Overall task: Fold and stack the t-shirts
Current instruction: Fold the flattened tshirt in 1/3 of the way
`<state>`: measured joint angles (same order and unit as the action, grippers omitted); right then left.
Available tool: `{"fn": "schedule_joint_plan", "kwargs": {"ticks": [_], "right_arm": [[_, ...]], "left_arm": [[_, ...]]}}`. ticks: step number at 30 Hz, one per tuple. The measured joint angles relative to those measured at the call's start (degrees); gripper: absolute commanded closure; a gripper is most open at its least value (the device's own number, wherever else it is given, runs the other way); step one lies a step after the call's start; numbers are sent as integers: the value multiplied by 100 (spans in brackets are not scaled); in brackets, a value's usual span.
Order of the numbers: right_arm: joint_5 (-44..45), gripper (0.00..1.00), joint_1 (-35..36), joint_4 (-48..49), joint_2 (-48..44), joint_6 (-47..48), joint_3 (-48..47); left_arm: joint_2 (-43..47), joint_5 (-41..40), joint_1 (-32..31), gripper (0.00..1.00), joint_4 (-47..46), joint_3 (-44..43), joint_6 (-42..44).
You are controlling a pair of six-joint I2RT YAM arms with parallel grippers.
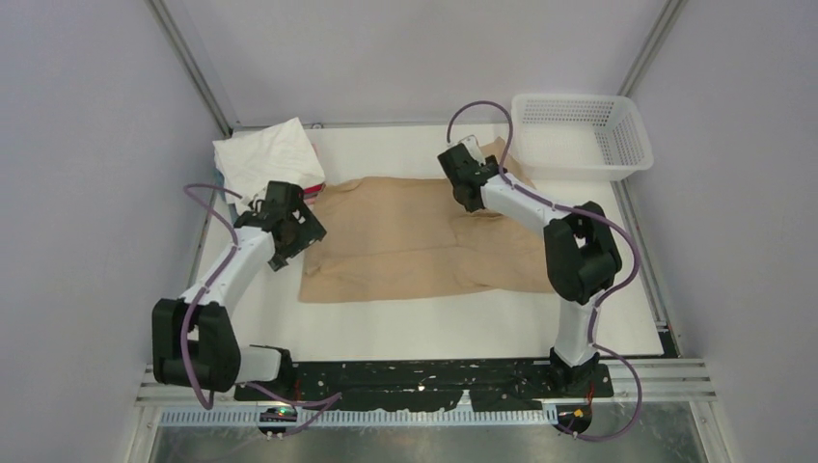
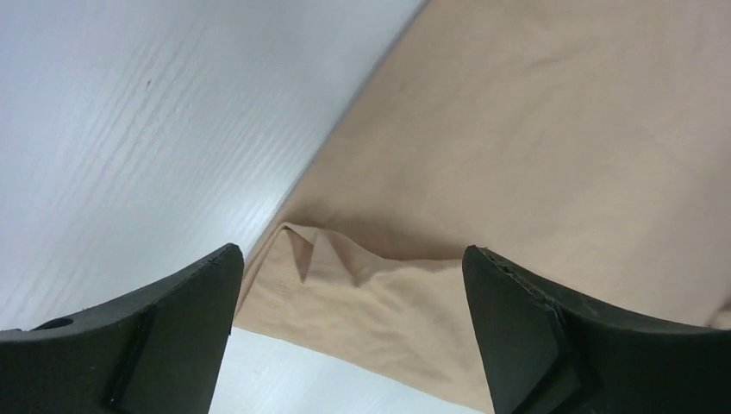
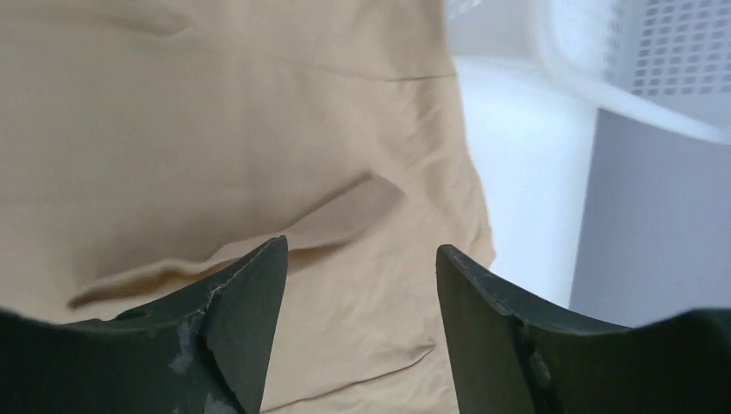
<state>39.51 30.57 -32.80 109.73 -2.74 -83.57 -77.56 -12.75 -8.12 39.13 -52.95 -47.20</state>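
A tan t-shirt (image 1: 415,236) lies spread on the white table. A corner of its hem shows in the left wrist view (image 2: 371,293), its right part in the right wrist view (image 3: 259,155). My left gripper (image 1: 307,224) is open, hovering over the shirt's left edge with the hem corner below its fingers (image 2: 129,336). My right gripper (image 1: 463,174) is open above the shirt's far right part near the sleeve, holding nothing. A stack of folded shirts, white on top (image 1: 265,154) with red/pink under it (image 1: 314,185), sits at the far left.
A white mesh basket (image 1: 579,135) stands at the far right corner and shows in the right wrist view (image 3: 638,60). Bare white table (image 1: 434,333) lies in front of the shirt. Grey walls enclose the table.
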Motion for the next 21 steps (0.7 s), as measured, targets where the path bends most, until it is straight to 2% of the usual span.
{"fn": "schedule_joint_plan", "kwargs": {"ticks": [1, 2, 4, 7, 13, 16, 21], "right_arm": [[157, 15, -9, 85, 13, 70, -48], [289, 0, -22, 151, -11, 105, -63], [481, 4, -37, 267, -205, 48, 26], [413, 5, -44, 409, -992, -267, 717], [-1095, 5, -70, 352, -3171, -1390, 2555], [-1834, 5, -155, 444, -3440, -1705, 3285], [-2785, 5, -584, 614, -2806, -1904, 3932]], "left_arm": [[177, 35, 4, 1, -28, -4, 24], [367, 105, -2, 0, -57, 0, 68], [737, 306, -20, 0, -195, 50, 127], [1172, 789, -142, 0, -562, 293, 245], [857, 1744, -761, 0, -1069, 651, 437], [444, 2135, -981, 0, -1360, 874, 444], [-247, 2339, -1014, 1, -1628, 1215, 435]]}}
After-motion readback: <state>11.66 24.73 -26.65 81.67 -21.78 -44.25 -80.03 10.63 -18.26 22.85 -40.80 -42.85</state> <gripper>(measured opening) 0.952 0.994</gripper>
